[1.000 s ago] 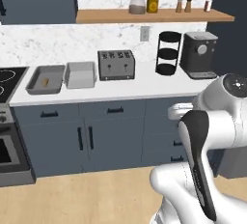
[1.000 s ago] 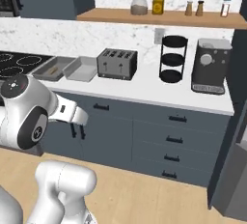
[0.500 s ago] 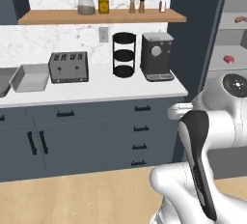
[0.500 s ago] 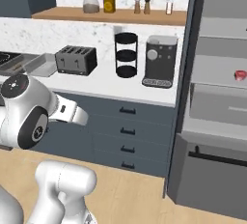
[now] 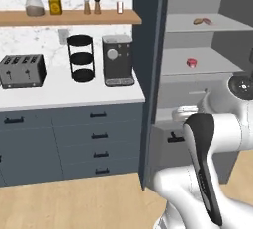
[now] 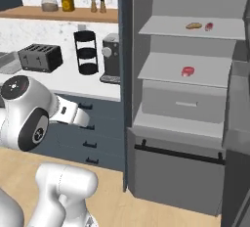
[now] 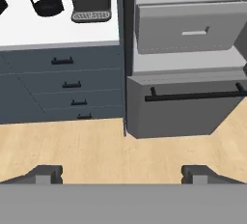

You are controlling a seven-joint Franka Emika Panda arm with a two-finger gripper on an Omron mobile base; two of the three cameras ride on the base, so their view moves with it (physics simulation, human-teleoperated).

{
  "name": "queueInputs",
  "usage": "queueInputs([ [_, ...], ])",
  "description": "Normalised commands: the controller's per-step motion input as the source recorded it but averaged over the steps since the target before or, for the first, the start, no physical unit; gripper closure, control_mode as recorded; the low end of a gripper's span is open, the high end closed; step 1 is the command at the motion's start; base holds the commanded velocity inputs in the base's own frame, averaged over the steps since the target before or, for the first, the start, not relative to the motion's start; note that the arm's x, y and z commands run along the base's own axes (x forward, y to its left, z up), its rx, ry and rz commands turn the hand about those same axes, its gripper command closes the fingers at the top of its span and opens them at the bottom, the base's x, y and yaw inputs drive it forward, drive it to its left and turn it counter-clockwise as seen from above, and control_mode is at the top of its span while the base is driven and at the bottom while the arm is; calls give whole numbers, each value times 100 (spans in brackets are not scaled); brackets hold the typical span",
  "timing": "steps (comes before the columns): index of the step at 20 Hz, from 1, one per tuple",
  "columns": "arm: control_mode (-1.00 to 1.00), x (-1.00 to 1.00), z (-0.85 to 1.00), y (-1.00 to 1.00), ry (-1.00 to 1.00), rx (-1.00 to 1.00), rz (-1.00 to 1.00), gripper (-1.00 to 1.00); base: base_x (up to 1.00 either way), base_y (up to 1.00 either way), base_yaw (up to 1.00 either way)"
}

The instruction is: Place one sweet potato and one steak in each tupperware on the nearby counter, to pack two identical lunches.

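White counter [image 5: 69,92] runs left of an open fridge [image 6: 185,108], where a sweet potato [image 6: 193,26] and a steak [image 6: 209,26] share the top shelf and another steak [image 6: 187,71] lies one shelf below; the gripper [image 7: 123,174], fingers spread wide and empty, hangs over wooden floor [image 7: 120,153].

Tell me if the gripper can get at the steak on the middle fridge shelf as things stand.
Probably not yet. The steak lies in the open fridge with nothing in front of it, but the open gripper hangs high over the floor, well short of that shelf.
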Motion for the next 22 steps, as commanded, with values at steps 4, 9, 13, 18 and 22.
queueInputs([
  [4,100,0,0,0,0,0,0,-100,47,-91,0],
  [9,100,0,0,0,0,0,0,-100,74,-53,-1],
  [13,100,0,0,0,0,0,0,-100,92,-21,-5],
  [18,100,0,0,0,0,0,0,-100,86,-67,-5],
  [22,100,0,0,0,0,0,0,-100,78,-47,-7],
])
